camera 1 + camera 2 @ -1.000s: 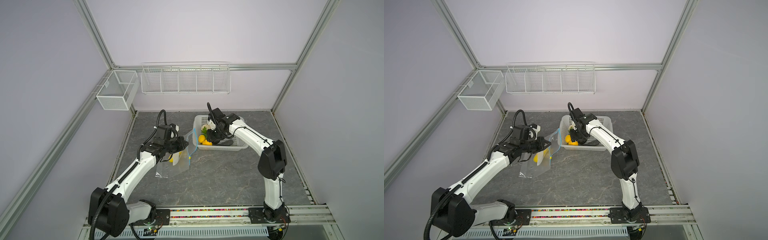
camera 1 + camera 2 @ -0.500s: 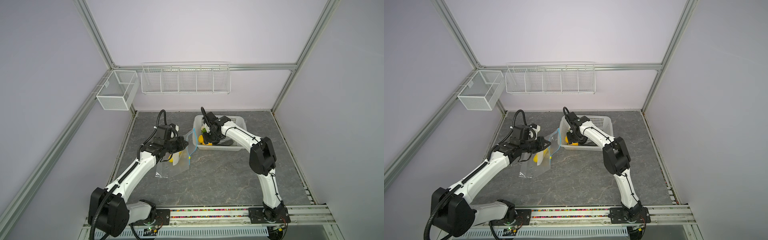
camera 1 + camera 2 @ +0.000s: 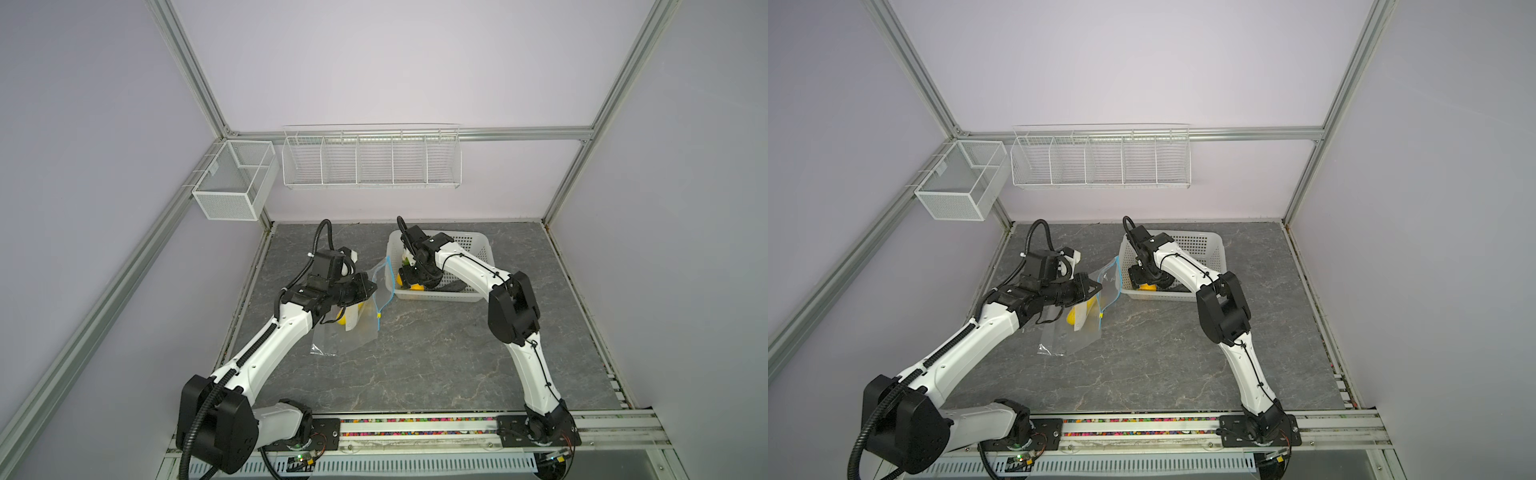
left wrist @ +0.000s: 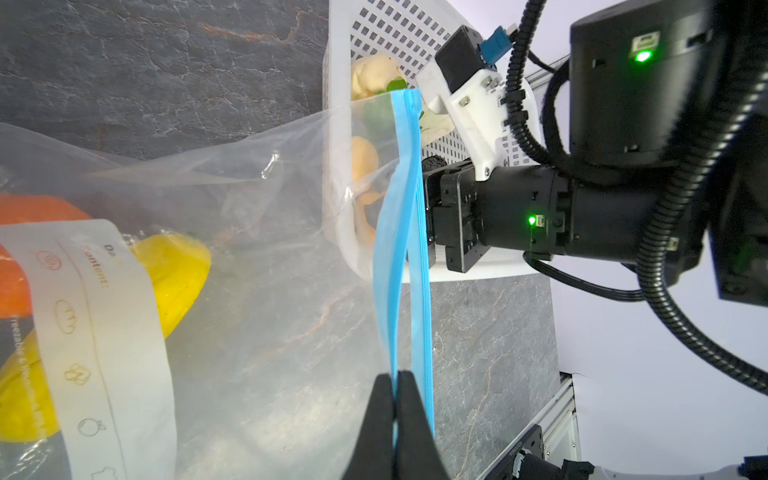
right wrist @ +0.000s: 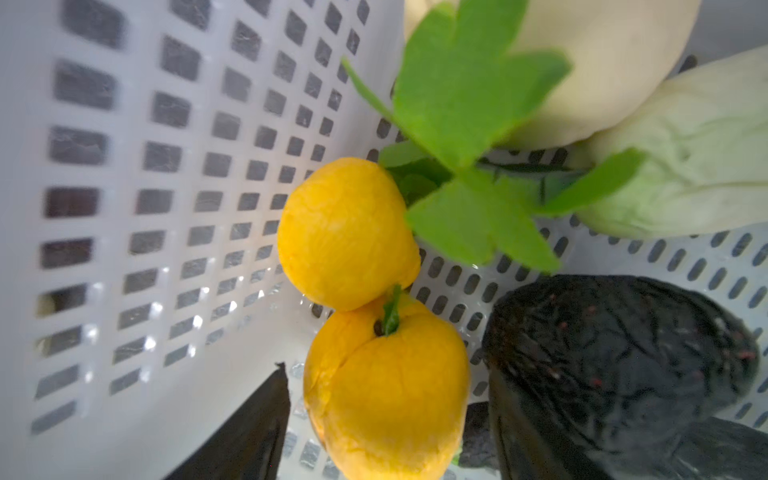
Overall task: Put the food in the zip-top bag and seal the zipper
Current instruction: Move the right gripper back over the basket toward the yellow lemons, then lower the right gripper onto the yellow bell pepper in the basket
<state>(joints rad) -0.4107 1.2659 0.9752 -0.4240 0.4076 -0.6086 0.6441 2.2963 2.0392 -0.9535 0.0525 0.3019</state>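
grey tabletop (image 3: 415, 353); left tool (image 4: 395, 378) clamps the zipper (image 4: 399, 232) of the zip-top bag (image 4: 270, 291). right tool (image 5: 388, 382), spread wide and empty, straddles a yellow fruit (image 5: 390, 415) in the basket (image 5: 124, 208), bag mouth just beyond its wall.

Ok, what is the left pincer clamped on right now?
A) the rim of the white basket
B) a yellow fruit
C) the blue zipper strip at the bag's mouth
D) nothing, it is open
C: in the left wrist view the left pincer is shut, its two black tips pressed onto the blue zipper along the mouth edge of the zip-top bag.
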